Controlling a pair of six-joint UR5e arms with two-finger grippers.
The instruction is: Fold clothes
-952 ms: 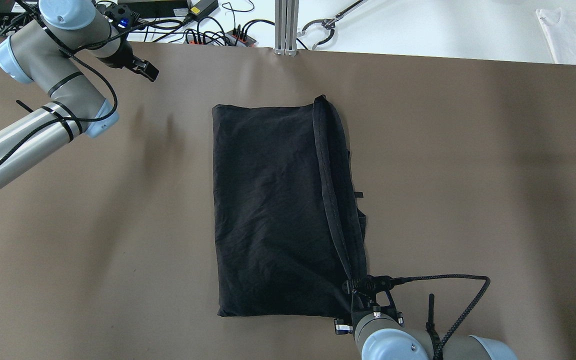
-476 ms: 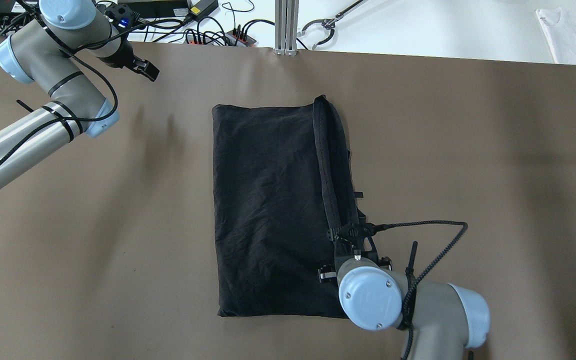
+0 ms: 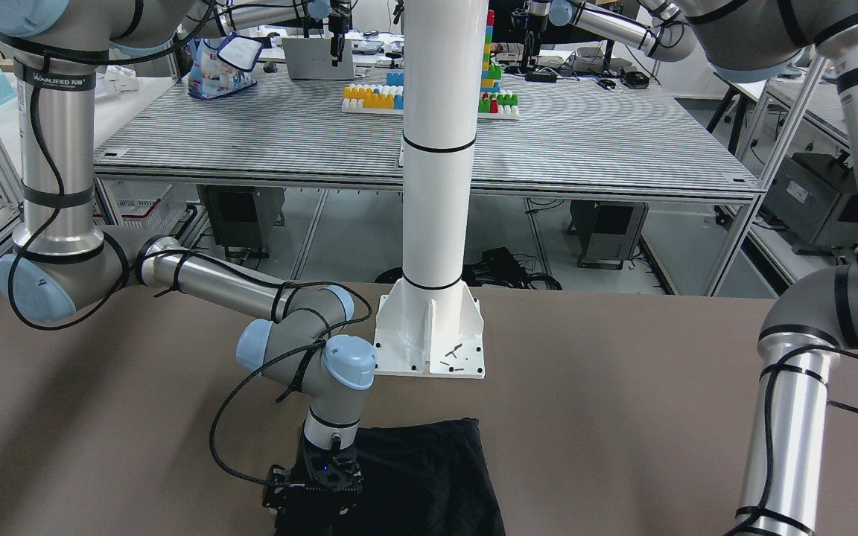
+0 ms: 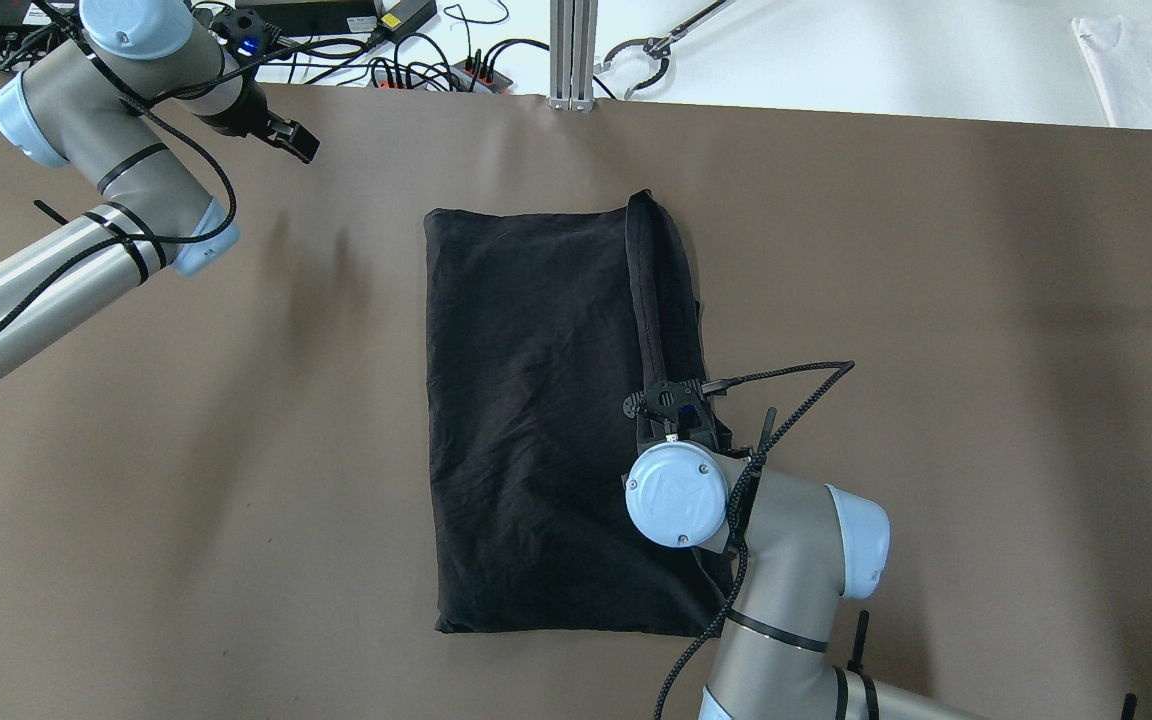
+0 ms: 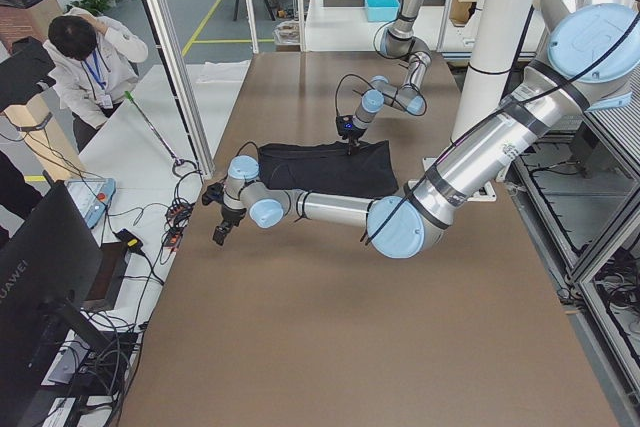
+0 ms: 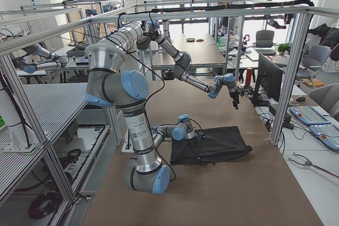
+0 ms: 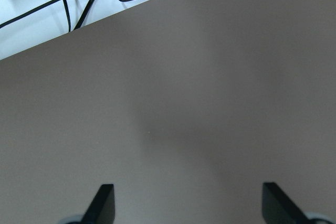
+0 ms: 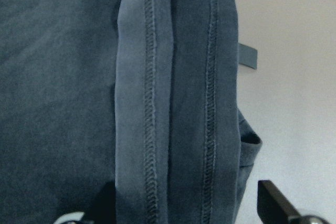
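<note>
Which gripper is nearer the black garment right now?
Right. The right gripper hangs directly over the garment's stitched right edge. The left gripper is over bare table near the far left corner, well apart from the garment.

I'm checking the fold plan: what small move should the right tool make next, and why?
Probably lower straight down and close on the stitched hem. The right tool hangs open over the black garment at its right edge, fingers straddling that hem, nothing gripped yet. The left tool is open over bare table.

One black garment (image 4: pixel 536 400), two arms (image 4: pixel 56 270) (image 4: pixel 786 560), one pillar (image 3: pixel 436 186)
</note>
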